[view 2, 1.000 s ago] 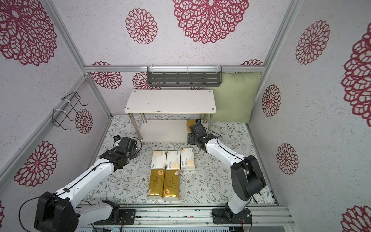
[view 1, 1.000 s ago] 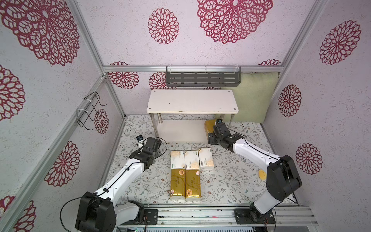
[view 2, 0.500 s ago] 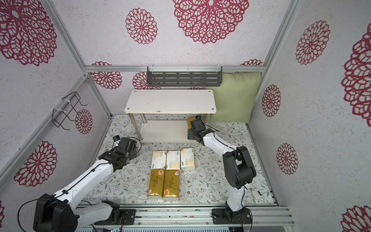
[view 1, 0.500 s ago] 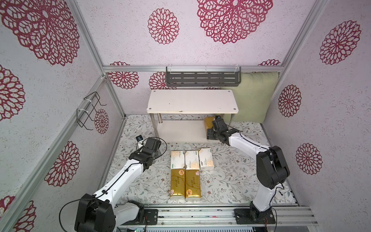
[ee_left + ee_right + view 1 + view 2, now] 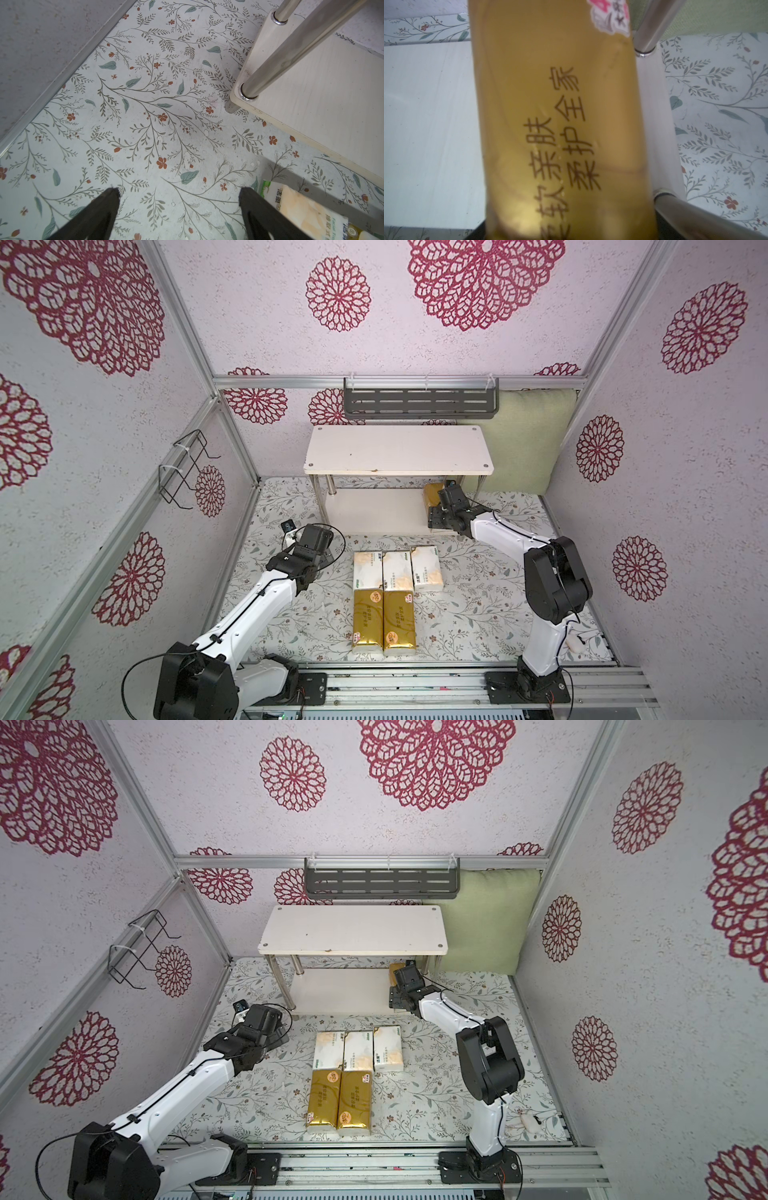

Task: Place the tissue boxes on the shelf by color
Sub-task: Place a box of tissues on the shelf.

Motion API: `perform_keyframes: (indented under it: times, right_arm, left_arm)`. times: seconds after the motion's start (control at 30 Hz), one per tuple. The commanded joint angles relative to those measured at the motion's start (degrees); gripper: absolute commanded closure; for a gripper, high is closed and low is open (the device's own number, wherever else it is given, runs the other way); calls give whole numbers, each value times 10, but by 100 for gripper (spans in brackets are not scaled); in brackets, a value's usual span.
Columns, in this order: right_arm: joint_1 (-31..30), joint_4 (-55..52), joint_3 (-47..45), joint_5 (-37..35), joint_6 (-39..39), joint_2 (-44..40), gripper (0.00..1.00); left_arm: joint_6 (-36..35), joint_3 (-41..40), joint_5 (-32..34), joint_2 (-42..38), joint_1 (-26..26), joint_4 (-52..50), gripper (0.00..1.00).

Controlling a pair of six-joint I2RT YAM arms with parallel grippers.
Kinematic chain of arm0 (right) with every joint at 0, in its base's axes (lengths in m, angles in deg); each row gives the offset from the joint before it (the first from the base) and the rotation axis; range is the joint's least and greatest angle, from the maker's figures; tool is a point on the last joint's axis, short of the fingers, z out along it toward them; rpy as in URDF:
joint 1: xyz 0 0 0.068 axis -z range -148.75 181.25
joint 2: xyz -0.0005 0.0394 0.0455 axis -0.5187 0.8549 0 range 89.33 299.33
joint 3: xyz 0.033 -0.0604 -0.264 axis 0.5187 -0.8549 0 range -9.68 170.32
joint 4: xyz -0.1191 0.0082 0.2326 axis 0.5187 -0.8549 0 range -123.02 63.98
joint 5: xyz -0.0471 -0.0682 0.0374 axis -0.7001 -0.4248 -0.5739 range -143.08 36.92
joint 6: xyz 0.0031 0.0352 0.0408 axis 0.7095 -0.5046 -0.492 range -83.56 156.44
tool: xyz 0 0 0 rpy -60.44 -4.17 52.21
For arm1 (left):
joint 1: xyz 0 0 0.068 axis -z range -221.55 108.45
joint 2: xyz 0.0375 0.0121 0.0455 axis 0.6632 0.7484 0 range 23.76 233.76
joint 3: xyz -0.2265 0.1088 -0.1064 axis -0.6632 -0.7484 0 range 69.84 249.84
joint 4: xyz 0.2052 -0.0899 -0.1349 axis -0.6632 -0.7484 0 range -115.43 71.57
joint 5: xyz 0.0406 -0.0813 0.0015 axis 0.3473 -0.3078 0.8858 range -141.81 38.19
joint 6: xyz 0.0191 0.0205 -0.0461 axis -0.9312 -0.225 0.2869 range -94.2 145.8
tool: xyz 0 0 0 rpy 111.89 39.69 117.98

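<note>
Placing gold tissue pack (image 5: 556,124) on the shelf (image 5: 399,450), lower board, with right gripper (image 5: 444,495) clamped on it and left gripper (image 5: 179,190) apart; next likely needs release.

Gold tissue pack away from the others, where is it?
In a top view the gold tissue pack sits at the right end of the shelf's lower board, gripped by the right tool.

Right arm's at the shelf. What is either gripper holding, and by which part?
The right gripper holds a gold tissue pack by its near end, at the shelf's lower board. The left gripper has open jaws, holding nothing.
</note>
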Motion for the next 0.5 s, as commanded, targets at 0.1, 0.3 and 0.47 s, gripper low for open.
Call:
perform_keyframes:
  times: [0.1, 0.3, 0.47]
  right_arm:
    - [6, 18, 28, -17, -18, 7, 24]
    - [10, 12, 40, -20, -23, 22, 23]
    - [13, 10, 43, -22, -25, 30, 22]
  left_arm:
    - [-6, 3, 8, -10, 6, -1, 3]
    - [-7, 0, 10, -13, 6, -1, 2]
    - [-7, -4, 11, -17, 6, -1, 3]
